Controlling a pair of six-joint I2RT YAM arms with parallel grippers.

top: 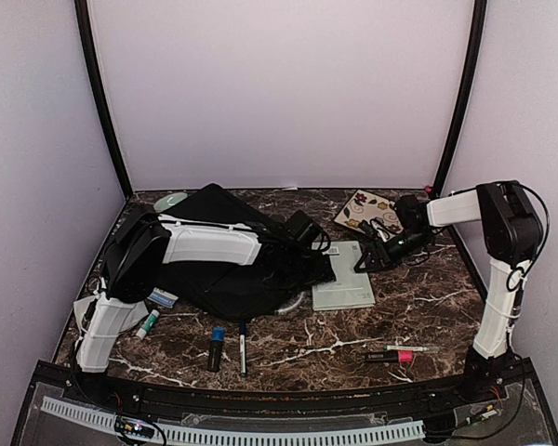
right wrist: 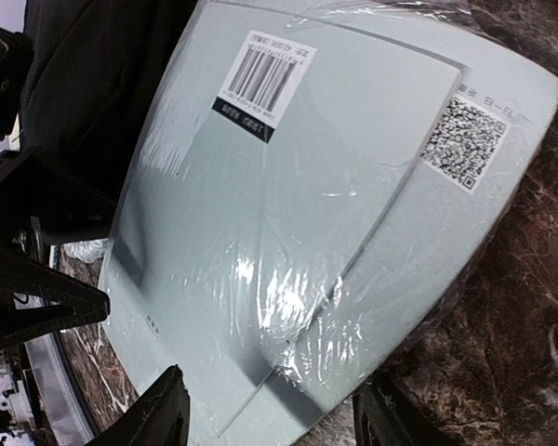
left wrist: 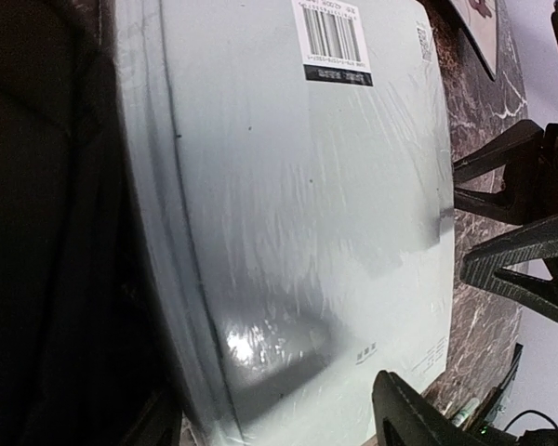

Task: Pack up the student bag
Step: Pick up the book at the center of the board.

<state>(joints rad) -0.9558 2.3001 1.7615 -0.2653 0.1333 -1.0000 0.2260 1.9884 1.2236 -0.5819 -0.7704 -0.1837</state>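
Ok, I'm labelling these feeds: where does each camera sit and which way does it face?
Top external: above and behind the bases, looking down on the table; both arms, left gripper and right gripper show.
Left wrist: on the left arm, facing the wrapped notebook pack beside the student bag; own fingers at the bottom.
Right wrist: on the right arm, facing that pack from the opposite side; own fingers at the bottom.
Shared: both wrist views show the pack's barcode label and the other gripper.
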